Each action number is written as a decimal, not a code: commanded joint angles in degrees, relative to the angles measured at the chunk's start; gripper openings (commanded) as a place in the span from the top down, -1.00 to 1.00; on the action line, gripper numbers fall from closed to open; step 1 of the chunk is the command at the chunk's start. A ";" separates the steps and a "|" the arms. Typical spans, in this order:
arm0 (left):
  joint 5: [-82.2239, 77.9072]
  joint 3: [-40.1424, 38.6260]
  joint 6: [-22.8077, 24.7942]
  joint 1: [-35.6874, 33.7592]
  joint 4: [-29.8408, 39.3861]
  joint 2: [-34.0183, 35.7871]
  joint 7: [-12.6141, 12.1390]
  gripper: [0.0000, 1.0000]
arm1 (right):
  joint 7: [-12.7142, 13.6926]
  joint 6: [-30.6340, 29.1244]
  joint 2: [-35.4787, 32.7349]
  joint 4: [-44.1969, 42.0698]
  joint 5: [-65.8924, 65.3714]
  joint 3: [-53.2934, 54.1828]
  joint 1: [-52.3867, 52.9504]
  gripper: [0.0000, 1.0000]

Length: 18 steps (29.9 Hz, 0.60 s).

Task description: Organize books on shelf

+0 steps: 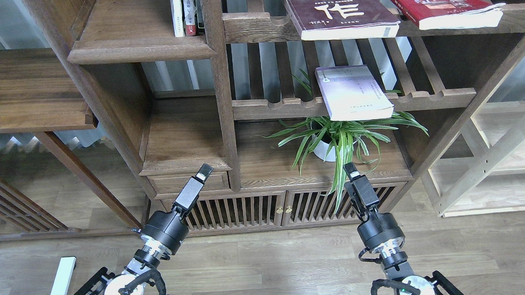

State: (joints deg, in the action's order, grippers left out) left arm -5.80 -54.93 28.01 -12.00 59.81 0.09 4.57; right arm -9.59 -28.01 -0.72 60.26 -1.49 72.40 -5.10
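Three books lie flat on the slatted racks. The maroon book [340, 8] with big white characters and the red book [439, 1] rest on the top rack, overhanging its front rail. The pale lavender book [354, 93] sits on the rack below, also overhanging. The solid dark-brown shelf [140, 48] at upper left carries a few upright volumes [185, 12] at its right end. My left gripper [204, 171] hovers low in front of a small drawer. My right gripper [351, 170] hangs by the plant's leaves. Both are far below the books, hold nothing, and their fingers cannot be told apart.
A potted spider plant [338, 139] stands on the cabinet top under the lavender book. A vertical post [218, 78] divides the solid shelves from the racks. A pale wood shelving unit [505, 152] stands at right. A dark side table [26, 92] is at left.
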 commanded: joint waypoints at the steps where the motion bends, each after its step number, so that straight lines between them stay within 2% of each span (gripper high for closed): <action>1: 0.00 -0.09 -0.01 -0.12 -0.58 0.17 -0.61 -0.98 | 0.01 0.01 0.19 -0.06 0.00 -0.07 0.00 -1.00; 18: 1.49 -0.27 -0.01 -0.21 -0.40 -0.09 -1.14 -0.98 | -0.25 0.01 0.28 -0.06 1.58 -0.07 0.00 -1.00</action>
State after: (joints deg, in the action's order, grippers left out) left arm -5.04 -55.14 28.01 -12.07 59.39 0.00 3.49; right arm -9.81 -28.00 -0.46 60.20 0.05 72.42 -5.14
